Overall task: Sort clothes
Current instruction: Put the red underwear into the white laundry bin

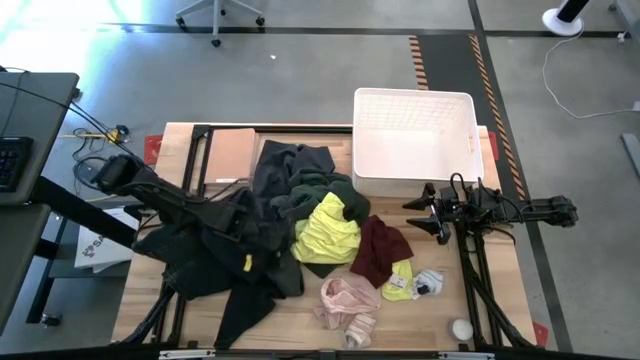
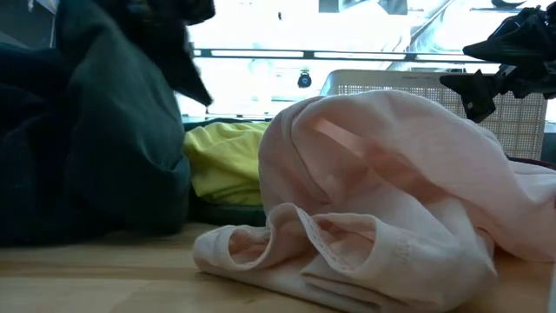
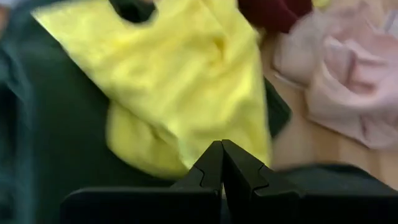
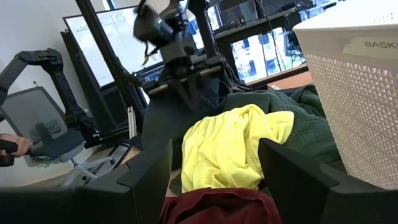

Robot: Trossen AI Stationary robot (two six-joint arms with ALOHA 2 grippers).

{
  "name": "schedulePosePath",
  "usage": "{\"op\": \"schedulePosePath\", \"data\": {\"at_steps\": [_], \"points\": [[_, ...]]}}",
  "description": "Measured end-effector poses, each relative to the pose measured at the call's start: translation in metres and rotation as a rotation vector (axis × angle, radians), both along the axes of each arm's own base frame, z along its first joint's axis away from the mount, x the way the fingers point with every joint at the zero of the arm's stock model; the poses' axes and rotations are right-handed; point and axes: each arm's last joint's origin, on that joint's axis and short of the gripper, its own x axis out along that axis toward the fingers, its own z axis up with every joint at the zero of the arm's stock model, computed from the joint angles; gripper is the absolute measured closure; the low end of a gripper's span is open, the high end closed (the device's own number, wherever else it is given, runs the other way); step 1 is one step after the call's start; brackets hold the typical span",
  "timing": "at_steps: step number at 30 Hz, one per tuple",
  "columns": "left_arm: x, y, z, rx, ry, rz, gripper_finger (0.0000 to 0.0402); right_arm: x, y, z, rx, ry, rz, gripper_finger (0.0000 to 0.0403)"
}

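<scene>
We see the left gripper (image 4: 186,84), jaws shut and empty, lifted beside the yellow garment (image 1: 328,230). The right gripper (image 1: 425,213), jaws wide and empty, hovers by the maroon garment (image 1: 380,248).

A white lattice basket (image 1: 414,140) stands at the table's (image 1: 150,290) far right corner, its wall reaching past the far edge, and a flat tan board (image 1: 230,155) lies against the far edge toward the left. A small white ball (image 1: 461,329) sits near the near right corner. Beyond the table, a desk with a keyboard (image 1: 10,160) stands on the left, an office chair base (image 1: 218,15) rests on the grey floor, and striped tape (image 1: 418,62) marks the floor behind the basket.
</scene>
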Motion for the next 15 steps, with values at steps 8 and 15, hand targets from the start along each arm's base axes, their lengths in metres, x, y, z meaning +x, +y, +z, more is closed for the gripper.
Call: {"op": "schedulePosePath", "data": {"at_steps": [8,15], "points": [[-0.041,-0.034,-0.024,-0.121,-0.021,0.192,0.0401,0.000,0.000,0.000,0.000,0.000,0.000,0.0165],[-0.014,-0.048,0.031,-0.053,-0.210,0.118,0.0401,0.000,0.000,0.000,0.000,0.000,0.000,0.0165]]}}
